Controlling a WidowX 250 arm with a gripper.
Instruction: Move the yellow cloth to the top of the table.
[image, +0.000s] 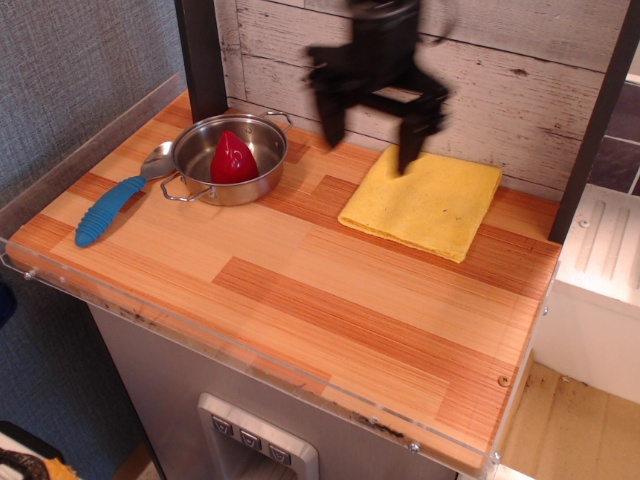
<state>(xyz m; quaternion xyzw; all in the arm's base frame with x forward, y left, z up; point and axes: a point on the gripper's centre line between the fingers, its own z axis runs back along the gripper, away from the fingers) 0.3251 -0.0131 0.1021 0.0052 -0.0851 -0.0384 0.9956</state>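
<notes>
The yellow cloth (425, 201) lies flat and folded at the back right of the wooden table (300, 290), next to the white plank wall. My black gripper (371, 135) hangs in the air above the cloth's back left corner, blurred by motion. Its two fingers are spread wide and hold nothing. It does not touch the cloth.
A steel pot (231, 157) with a red pointed object (231, 158) in it stands at the back left. A blue-handled spoon (115, 206) lies left of the pot. A dark post (200, 55) rises behind the pot. A clear plastic rim (250, 365) edges the front.
</notes>
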